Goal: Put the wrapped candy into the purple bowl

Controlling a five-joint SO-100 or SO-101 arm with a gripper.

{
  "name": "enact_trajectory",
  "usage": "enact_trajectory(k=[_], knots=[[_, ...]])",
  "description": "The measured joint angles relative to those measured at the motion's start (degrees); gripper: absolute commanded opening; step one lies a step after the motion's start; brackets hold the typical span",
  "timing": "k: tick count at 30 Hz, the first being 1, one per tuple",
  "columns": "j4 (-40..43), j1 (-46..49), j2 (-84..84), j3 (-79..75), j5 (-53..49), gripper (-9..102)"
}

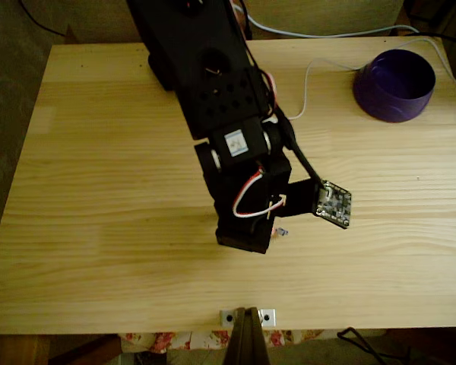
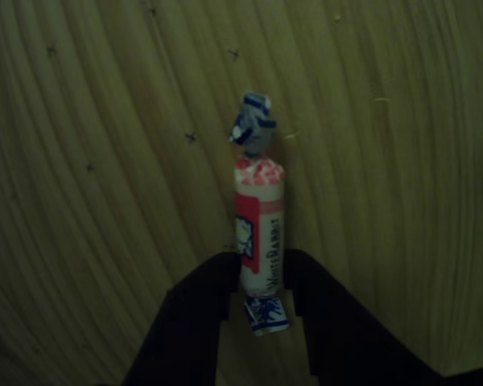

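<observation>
The wrapped candy (image 2: pixel 260 229) lies on the table (image 2: pixel 88 161), and in the other view it runs straight up the picture – white wrapper with a pinkish-red band, "White Rabbit" printed along it, one twisted blue-and-white end at the top and the other at the bottom. Its lower part sits right between the two dark fingers (image 2: pixel 197 314) of the hand (image 2: pixel 261 283), and both fingers press against the wrapper's sides, so the hand is closed on the candy. The upper half of the candy sticks out past the fingertips, bare wood all around it.

In the fixed view the candy is mostly hidden – only a tiny blue-and-reddish bit (image 1: pixel 281 231) peeks out just to the right of the hand's lower end (image 1: pixel 267 236). The black arm (image 1: pixel 220 114) comes in from the top edge and leans down over the middle of the table, with red and white wires looping across its wrist. A small circuit board (image 1: pixel 333 204), looks like the camera, juts out on a bracket to the right of the wrist.

The purple bowl (image 1: pixel 395 85) stands near the table's far right corner in the fixed view, well apart from the candy and the hand. A white cable (image 1: pixel 319 72) trails over the wood just left of the bowl. At the near edge there's a small metal bracket (image 1: pixel 247 315) holding a dark post.
</observation>
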Motion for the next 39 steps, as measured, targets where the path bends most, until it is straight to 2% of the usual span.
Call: enact_trajectory(k=[12,18,29,39], knots=[[0.9,-0.4,9.8,4.4,12.5,10],[5.5,-3.6,20.5,4.4,20.0,10],[8.9,-8.9,34.5,9.0,30.5,9],[13.5,-23.5,51.0,8.9,41.2,8]])
